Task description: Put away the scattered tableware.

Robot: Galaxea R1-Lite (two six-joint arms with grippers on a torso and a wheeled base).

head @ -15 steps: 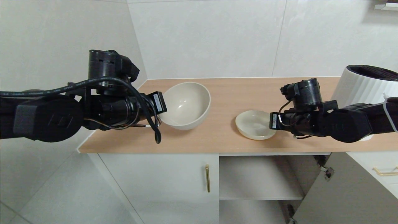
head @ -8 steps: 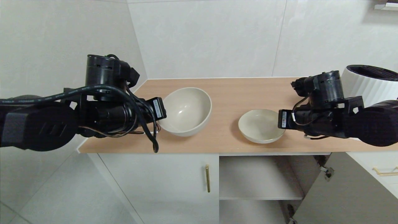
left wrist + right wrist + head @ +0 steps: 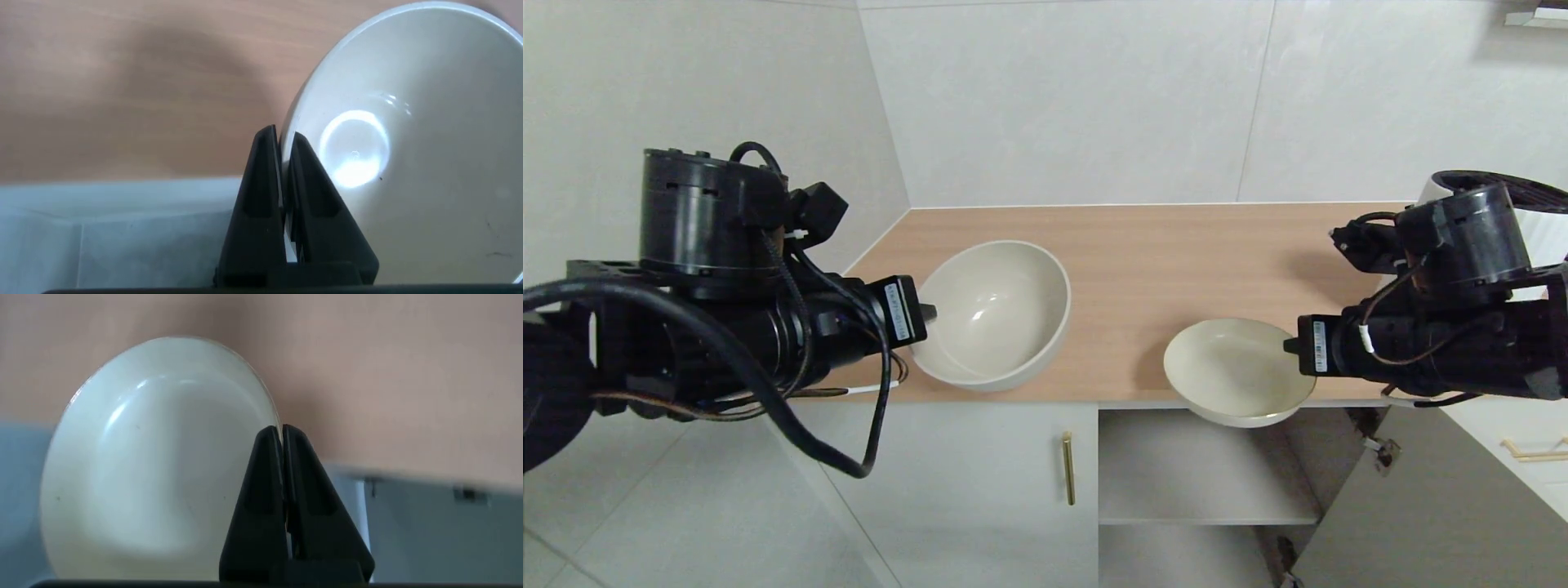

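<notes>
1. White base cabinet [image 3: 947,490], bottom of the frame: closed door with a vertical brass bar handle [image 3: 1067,468]. To its right is an open compartment with one pale shelf [image 3: 1201,482].
2. Small shallow cream ceramic bowl [image 3: 1233,371] [image 3: 155,457], lower right of centre. It is held in the air over the surface's front edge, above the open compartment.
3. Right hand [image 3: 1290,345] [image 3: 282,437], right of frame: fingers pressed onto the small bowl's right-hand rim, pinching it.
4. Large deep cream ceramic bowl [image 3: 996,314] [image 3: 409,147], left of centre: tilted, near the front edge.
5. Left hand [image 3: 927,312] [image 3: 282,139], left of frame: fingers nipped onto the large bowl's left-hand rim.
6. Light wood-grain surface [image 3: 1143,253], mid-frame.
7. White ribbed round container [image 3: 1547,220] with a dark opening, right edge.
8. Pale tiled wall [image 3: 1078,98], top of the frame.
</notes>
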